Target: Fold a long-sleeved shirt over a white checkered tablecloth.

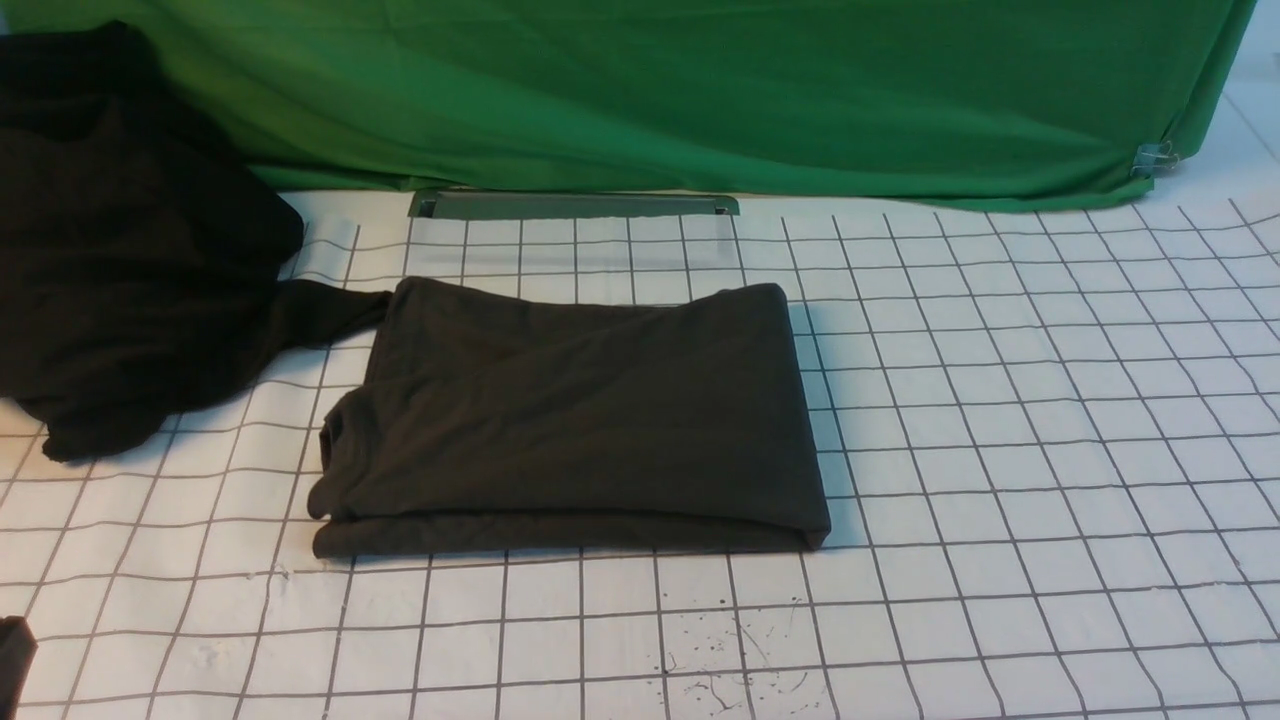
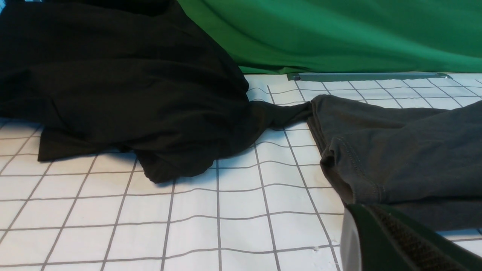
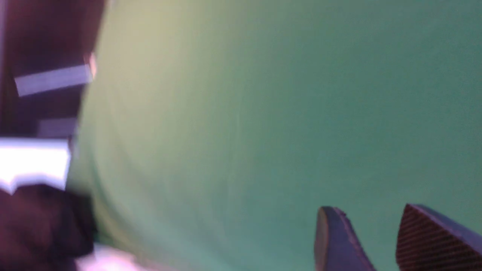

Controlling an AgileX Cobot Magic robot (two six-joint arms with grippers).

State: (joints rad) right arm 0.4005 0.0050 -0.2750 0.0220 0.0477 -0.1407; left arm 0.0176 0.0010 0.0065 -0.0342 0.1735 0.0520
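Left tool point(image 2: 372, 207) stands shut, black cloth point(image 2: 150, 94) beyond it touching the shirt point(image 1: 600, 420).

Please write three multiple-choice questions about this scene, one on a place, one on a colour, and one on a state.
1. Where does the folded shirt lie?
A. On the tablecloth
B. On top of the green cloth
C. Inside a basket

2. What colour are the grid lines of the tablecloth?
A. Bright red
B. Dark
C. Yellow

3. How are the jaws of the right gripper?
A. Shut on the shirt
B. Shut on nothing
C. Apart

Key:
1: A, the front view shows the shirt spread in a folded bundle over the tablecloth.
2: B, thin dark lines cross the white cloth around the shirt.
3: C, the right wrist view shows a gap between the two fingers of the right gripper, with green behind it.
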